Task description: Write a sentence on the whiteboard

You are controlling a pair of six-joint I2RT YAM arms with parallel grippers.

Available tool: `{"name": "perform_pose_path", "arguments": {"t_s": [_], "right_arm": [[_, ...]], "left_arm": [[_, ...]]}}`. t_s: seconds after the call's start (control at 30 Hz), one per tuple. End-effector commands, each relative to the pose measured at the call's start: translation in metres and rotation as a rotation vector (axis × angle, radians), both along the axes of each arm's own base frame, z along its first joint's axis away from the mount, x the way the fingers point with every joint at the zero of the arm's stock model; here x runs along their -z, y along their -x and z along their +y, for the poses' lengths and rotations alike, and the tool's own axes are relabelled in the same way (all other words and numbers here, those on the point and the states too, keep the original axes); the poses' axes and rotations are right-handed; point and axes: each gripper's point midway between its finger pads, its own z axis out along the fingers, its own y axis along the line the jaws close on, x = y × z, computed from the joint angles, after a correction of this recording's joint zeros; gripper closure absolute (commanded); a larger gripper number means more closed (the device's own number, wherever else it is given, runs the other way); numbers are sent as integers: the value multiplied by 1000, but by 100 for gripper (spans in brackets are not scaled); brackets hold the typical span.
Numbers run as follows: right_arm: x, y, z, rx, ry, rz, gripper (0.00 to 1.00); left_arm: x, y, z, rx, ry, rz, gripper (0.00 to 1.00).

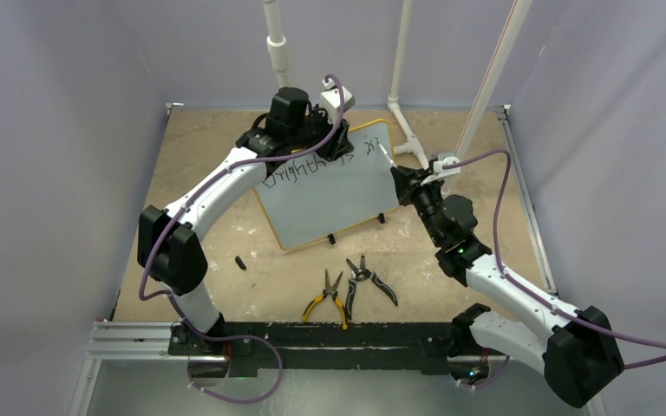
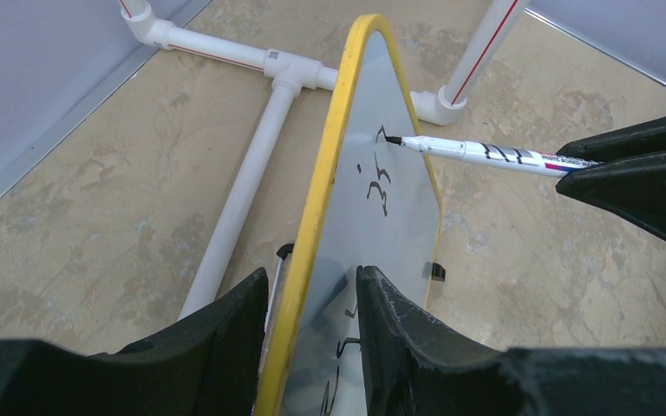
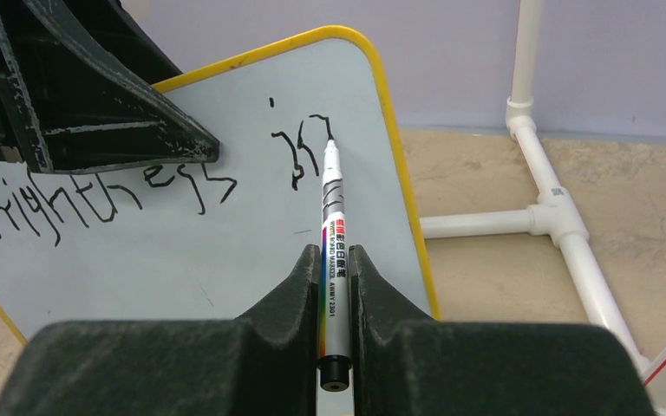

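Note:
The whiteboard (image 1: pixel 329 195) with a yellow rim stands tilted on its black feet mid-table. My left gripper (image 2: pixel 312 276) is shut on its top edge, one finger on each face (image 1: pixel 325 147). The sentence (image 3: pixel 95 204) on the board reads "Brightness", followed by "in" (image 3: pixel 299 156). My right gripper (image 3: pixel 336 256) is shut on a white marker (image 3: pixel 332 217). The marker's black tip touches the board at the last stroke of "in", near the right rim. The marker also shows in the left wrist view (image 2: pixel 486 154).
Two pairs of pliers, one yellow-handled (image 1: pixel 329 299) and one black (image 1: pixel 371 279), lie in front of the board. A small black cap (image 1: pixel 239 262) lies to its left. A white PVC pipe frame (image 1: pixel 412 139) stands behind the board, and walls enclose the table.

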Motion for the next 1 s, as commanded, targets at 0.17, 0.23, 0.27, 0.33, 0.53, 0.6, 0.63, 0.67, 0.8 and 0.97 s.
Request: {"name": "perform_pose_path", "arguments": {"t_s": [0.17, 0.23, 0.27, 0.33, 0.53, 0.6, 0.63, 0.67, 0.8, 0.97], "right_arm": [[3, 5, -6, 20, -16, 17, 100], [4, 5, -7, 25, -15, 22, 100], [4, 5, -7, 27, -15, 23, 100], [4, 5, -8, 32, -16, 25, 100], [7, 4, -9, 40, -15, 36, 100], [8, 4, -10, 43, -16, 39, 100], [9, 4, -10, 45, -15, 40, 100], [9, 4, -10, 47, -16, 42, 100], [9, 3, -11, 56, -19, 46, 100], [6, 2, -13, 68, -33, 44, 100]], "left_arm": [[15, 9, 1, 6, -13, 63, 100], [14, 8, 1, 5, -12, 62, 100], [15, 8, 1, 5, -12, 63, 100], [15, 8, 1, 2, -12, 64, 100], [15, 7, 2, -3, -12, 62, 100], [14, 7, 1, -3, -11, 61, 100], [15, 7, 1, -4, -11, 63, 100], [15, 7, 1, -4, -11, 64, 100], [14, 7, 1, -6, -10, 64, 100], [15, 6, 1, -10, -5, 68, 100]]}}
